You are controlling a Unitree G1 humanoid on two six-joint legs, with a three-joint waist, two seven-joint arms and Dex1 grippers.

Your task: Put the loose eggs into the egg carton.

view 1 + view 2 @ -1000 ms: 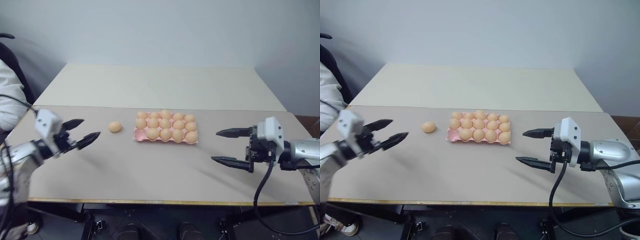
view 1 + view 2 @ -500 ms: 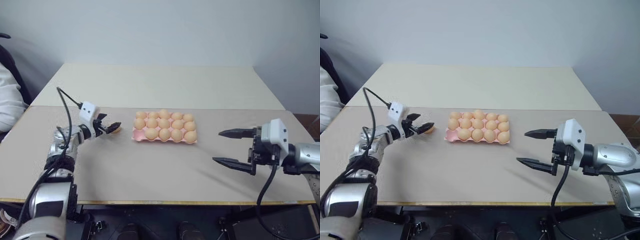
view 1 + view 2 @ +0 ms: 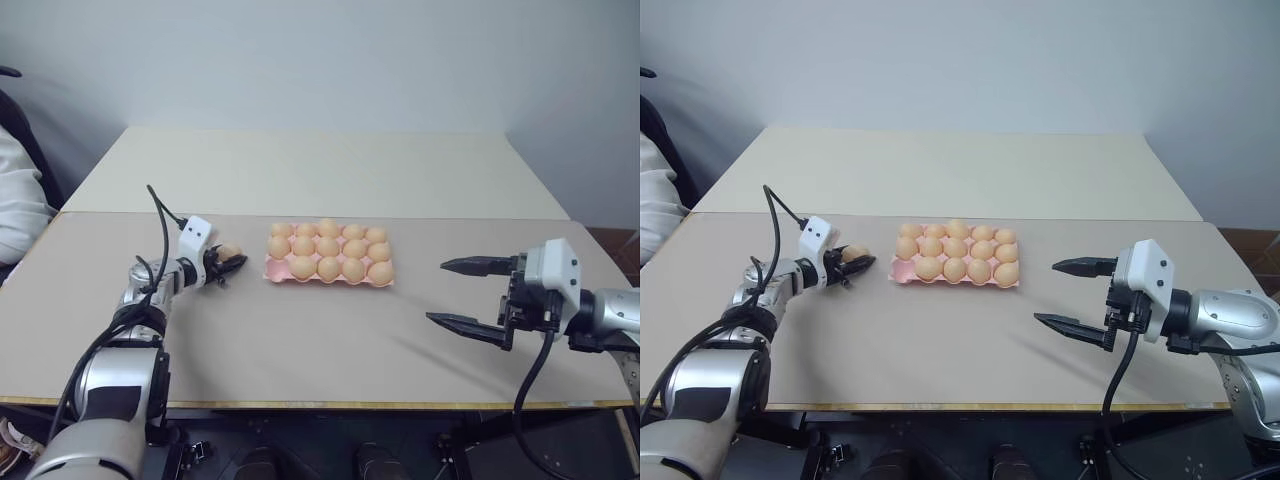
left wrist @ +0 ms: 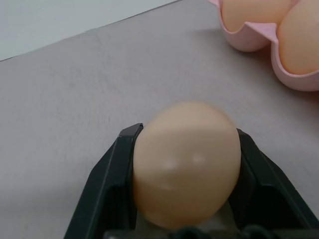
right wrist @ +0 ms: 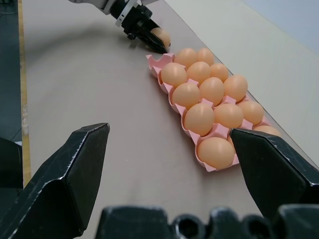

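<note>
The left gripper point(image 4: 185, 144) has its jaws clamped on the last loose egg point(image 4: 185, 162) just short of the egg carton point(image 3: 272, 268); squeeze harder and it cracks. The right gripper point(image 3: 478, 296) gapes empty.
</note>
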